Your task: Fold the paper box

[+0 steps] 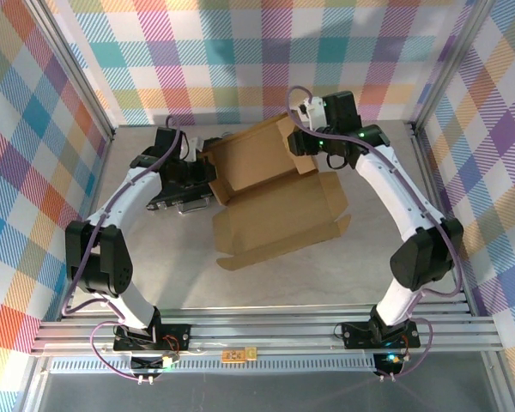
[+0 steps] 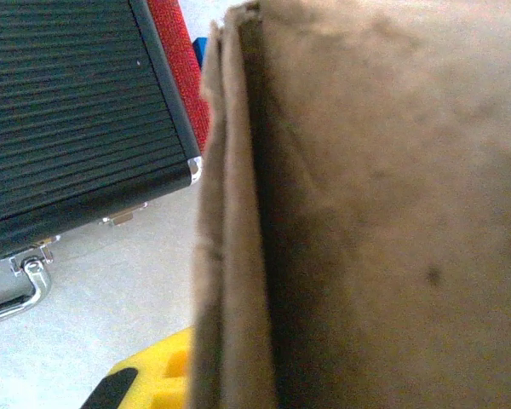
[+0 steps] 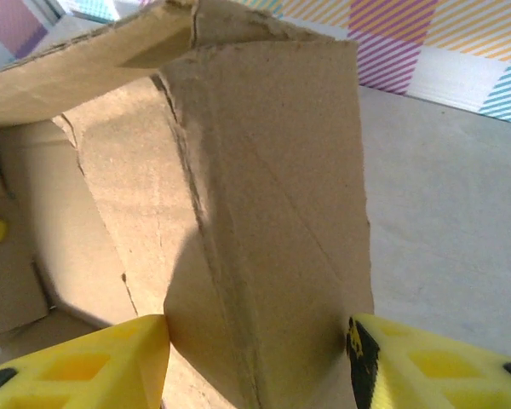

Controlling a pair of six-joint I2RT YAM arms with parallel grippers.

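**At the back of the table: half-raised mailer, two grippers that could undo it**

Toward the far side of the table (image 1: 266,283) sits the paper box (image 1: 270,193). Its rear half stands up as a tray, and its lid panel lies flat toward the arm bases.

- The left gripper (image 1: 202,169) is clenched at the box's left wall. The wrist view shows the doubled cardboard edge running down beside one yellow finger (image 2: 145,379), so we judge it a pinch on that wall.
- The right gripper (image 1: 302,142) is closing on the folded right end wall, with yellow fingers (image 3: 94,366) open on both its sides.

Risks, as we judge them:
- If the arms pull against each other, the creased score line could tear.
- If either wall is let go before its tab locks, it may spring open.
- A sideways shove could slide the box into the black case (image 1: 173,196) just beside it.
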